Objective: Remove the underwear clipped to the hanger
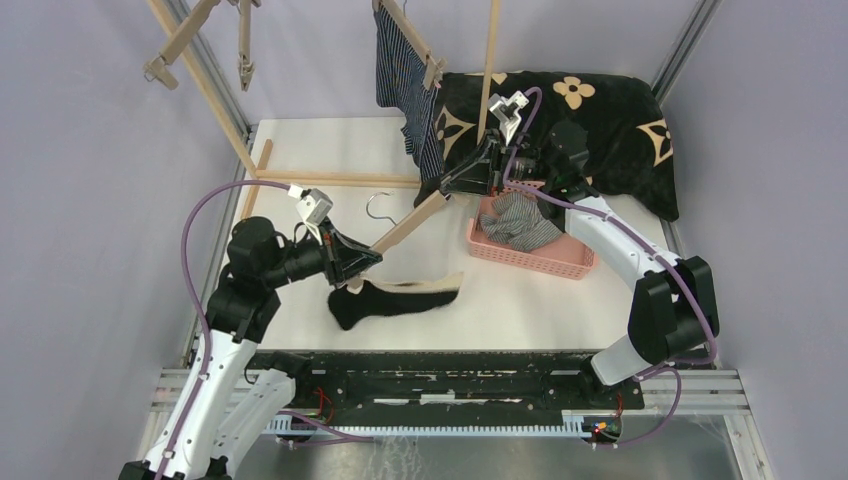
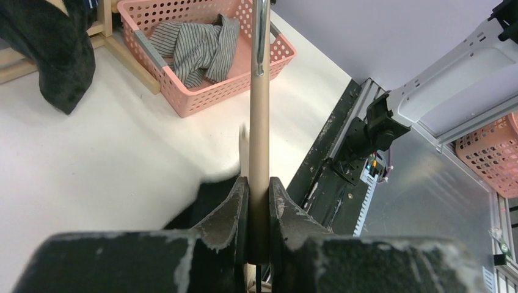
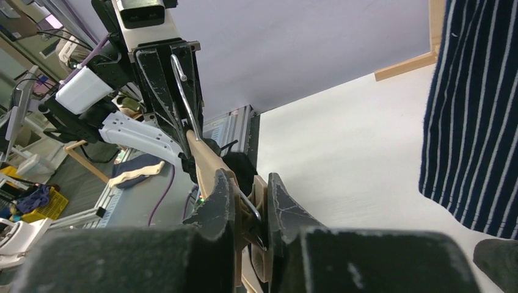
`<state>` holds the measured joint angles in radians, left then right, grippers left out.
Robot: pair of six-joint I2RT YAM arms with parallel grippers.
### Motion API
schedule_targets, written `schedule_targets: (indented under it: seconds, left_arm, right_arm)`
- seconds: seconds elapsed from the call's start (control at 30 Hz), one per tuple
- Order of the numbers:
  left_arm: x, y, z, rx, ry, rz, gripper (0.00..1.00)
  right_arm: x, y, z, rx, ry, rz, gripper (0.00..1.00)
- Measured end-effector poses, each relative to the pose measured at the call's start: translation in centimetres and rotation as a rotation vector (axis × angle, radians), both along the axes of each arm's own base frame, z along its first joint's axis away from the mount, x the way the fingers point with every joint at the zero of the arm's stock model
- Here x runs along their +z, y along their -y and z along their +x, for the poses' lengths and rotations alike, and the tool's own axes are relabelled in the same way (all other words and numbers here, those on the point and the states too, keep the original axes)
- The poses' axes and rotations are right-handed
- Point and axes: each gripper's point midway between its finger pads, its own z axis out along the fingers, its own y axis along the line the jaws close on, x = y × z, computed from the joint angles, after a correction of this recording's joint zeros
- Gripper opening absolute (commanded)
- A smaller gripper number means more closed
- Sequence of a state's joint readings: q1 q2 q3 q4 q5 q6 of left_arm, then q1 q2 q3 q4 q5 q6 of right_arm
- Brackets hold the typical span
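My left end effector [image 2: 259, 190] pinched the wooden hanger [image 2: 259, 128], bracing it left of the pink basket [image 1: 522, 263] so my right end effector [image 3: 247, 196], clamped on its clip [image 3: 259, 185], could open it. Black underwear [image 1: 392, 298] hung left of the basket.

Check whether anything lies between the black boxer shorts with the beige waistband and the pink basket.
Nothing visible does. Only bare white table lies between the black boxer shorts and the pink perforated plastic basket; the wooden hanger slants clear of that gap.
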<state>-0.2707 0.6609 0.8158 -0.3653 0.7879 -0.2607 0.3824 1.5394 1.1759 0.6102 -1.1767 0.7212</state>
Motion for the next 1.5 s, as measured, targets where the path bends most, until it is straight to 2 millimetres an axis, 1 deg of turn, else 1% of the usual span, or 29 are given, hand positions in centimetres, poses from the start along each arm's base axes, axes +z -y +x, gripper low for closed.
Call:
schedule_targets:
  seconds: [0.03,0.13,0.27,0.3,0.4,0.53,0.8,0.9,0.97,1.0,1.07,1.1,1.2,1.4,1.5]
  left_arm:
    - [0.0,0.0,0.0,0.000,0.001,0.000,0.03]
    - [0.0,-0.1,0.1,0.009,0.003,0.000,0.03]
    - [0.9,-0.3,0.4,0.041,0.042,-0.022,0.03]
    - [1.1,-0.3,0.5,0.048,0.057,-0.034,0.03]
    - [1.6,-0.2,0.7,0.055,0.077,-0.077,0.03]
    - [2.3,0.3,1.1,0.048,0.085,-0.139,0.03]
    - [2.2,1.4,2.0,0.011,0.051,-0.259,0.03]
    - [3.1,1.5,1.8,-0.003,0.077,-0.286,0.03]
    - [3.7,1.6,1.7,-0.008,0.093,-0.302,0.03]
    - [3.9,1.6,1.7,-0.009,0.099,-0.308,0.03]
    - [4.3,1.6,1.6,-0.014,0.109,-0.323,0.03]
    - [4.5,1.6,1.6,-0.016,0.114,-0.328,0.03]
    - [4.7,1.6,1.7,-0.014,0.116,-0.340,0.03]
    - [4.3,1.7,1.9,-0.016,0.123,-0.351,0.03]
    - [3.9,1.7,1.9,-0.017,0.115,-0.357,0.03]
  right_arm:
    - [0.0,0.0,0.0,0.000,-0.001,0.000,0.46]
    - [-0.1,-0.1,0.1,-0.007,-0.004,-0.003,0.67]
    - [-0.2,-0.2,0.6,-0.033,-0.007,-0.003,0.78]
    - [-0.2,-0.2,0.7,-0.045,-0.008,0.000,0.79]
    - [-0.3,-0.3,0.9,-0.074,-0.015,0.009,0.78]
    - [0.1,-0.5,0.7,-0.105,-0.015,0.037,0.73]
    - [2.9,-2.6,-2.0,-0.101,0.042,0.132,0.67]
    - [3.7,-3.4,-2.6,-0.103,0.057,0.162,0.65]
    - [3.9,-3.9,-3.1,-0.097,0.061,0.172,0.60]
    - [4.0,-4.1,-3.3,-0.095,0.060,0.176,0.55]
    - [4.1,-4.4,-3.6,-0.092,0.062,0.181,0.42]
    - [4.1,-4.5,-3.6,-0.093,0.062,0.183,0.39]
    - [4.4,-4.6,-3.7,-0.087,0.053,0.196,0.39]
    - [4.4,-4.8,-3.5,-0.092,0.049,0.203,0.47]
    - [4.6,-4.7,-3.3,-0.104,0.054,0.211,0.49]
